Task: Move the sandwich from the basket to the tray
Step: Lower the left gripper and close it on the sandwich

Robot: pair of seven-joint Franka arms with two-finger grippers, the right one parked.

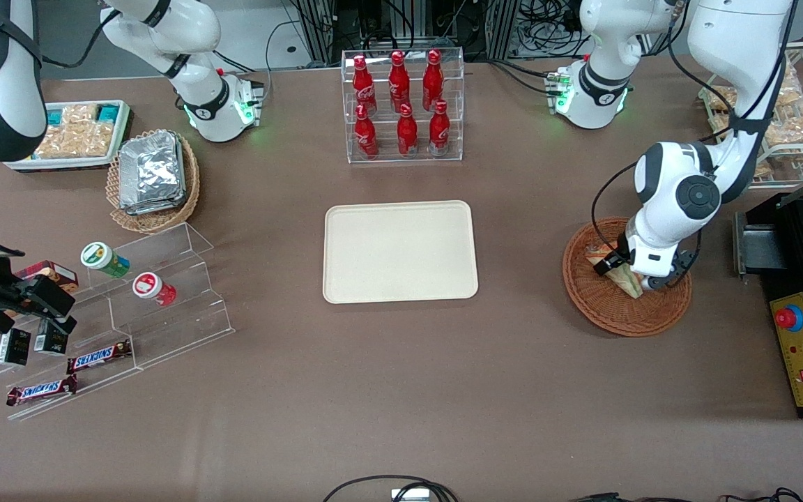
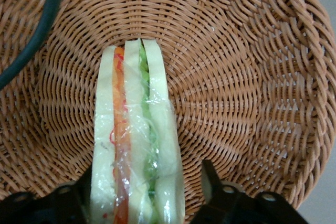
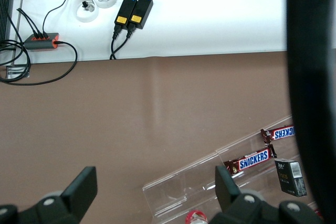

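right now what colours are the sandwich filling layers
Orange-red and green between white bread on the sandwich, clearest in the left wrist view; the gripper straddles it.

Quick headcount: six red bottles (image 1: 407, 127), three in the row farther from the camera and three in the nearer row. One cream tray (image 1: 400, 251) mid-table. Two wicker baskets: one reddish-brown basket (image 1: 610, 314) toward the working arm's end, and one tan basket (image 1: 157, 217) toward the parked arm's end. The tan one has a stack of foil packets (image 1: 152, 171), can't tell how many. One sandwich (image 2: 136, 129) in the reddish-brown basket, with one gripper (image 2: 146, 184) down in there too, fingers spread either side of it. On the clear steps: two Snickers bars (image 1: 98, 357), two round tubs (image 1: 103, 258), two little black boxes (image 1: 14, 346).
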